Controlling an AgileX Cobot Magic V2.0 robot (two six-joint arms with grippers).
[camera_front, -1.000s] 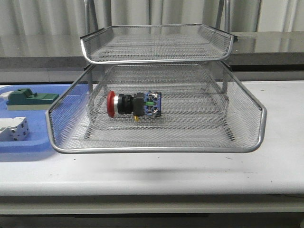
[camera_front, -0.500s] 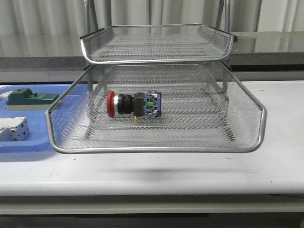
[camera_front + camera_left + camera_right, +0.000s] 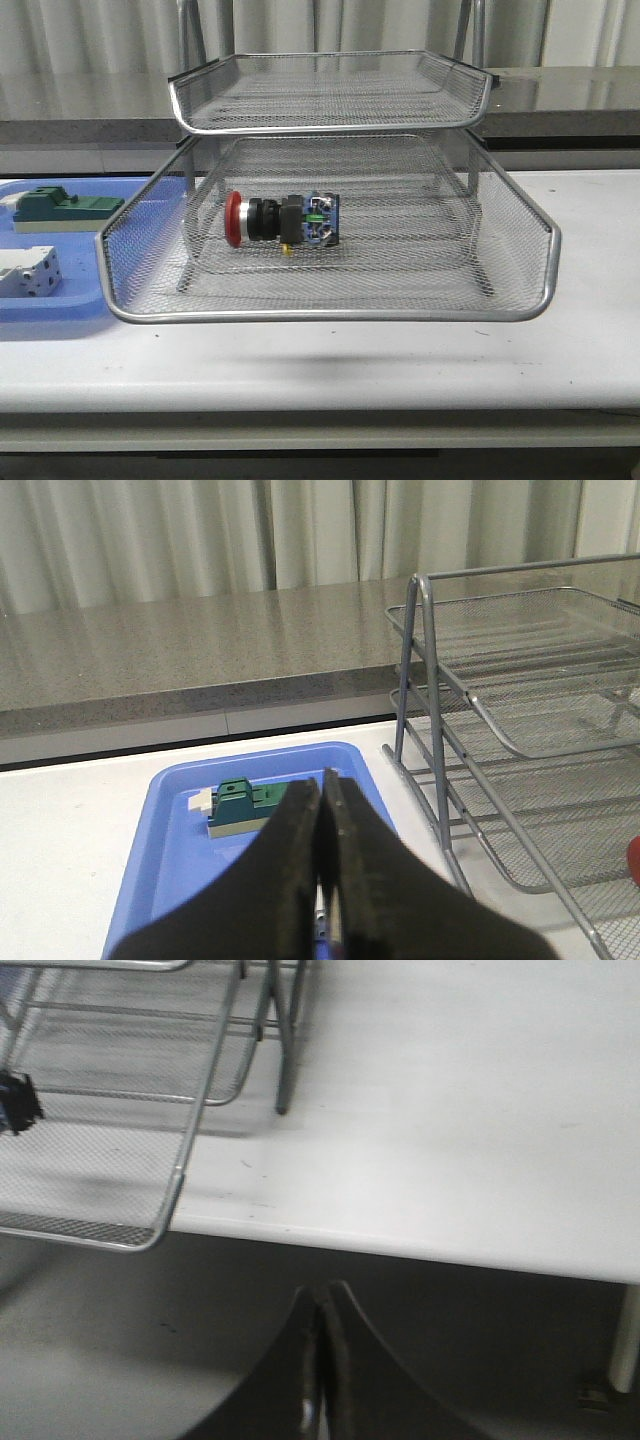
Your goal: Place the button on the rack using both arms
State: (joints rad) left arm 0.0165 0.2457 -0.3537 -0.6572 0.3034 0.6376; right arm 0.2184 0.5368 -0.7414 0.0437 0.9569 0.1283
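Already the button (image 3: 283, 220) is lying inside the rack (image 3: 330, 312), on the mesh floor of the tier under the top tray, left of that tier's middle, touching nothing but the mesh. Its long axis is running side to side across the rack, red head pointing toward the blue tray (image 3: 60, 310) side, blue block toward the rack's centre. Neither arm is showing in the front view, so both are sitting well apart from the button. Left gripper (image 3: 322, 875) is hanging over the blue tray beside the rack, fingers pressed together with nothing between them; only a sliver of the red head is peeking in at the frame edge, off toward the rack side. Right gripper (image 3: 318, 1360) is hanging off the table (image 3: 450, 1110) edge beyond the rack's front corner, fingers likewise pinched together and empty; the button's blue end is barely showing inside the mesh. Judging by this, placement looks done, no reach called for, neither arm clearly nearer
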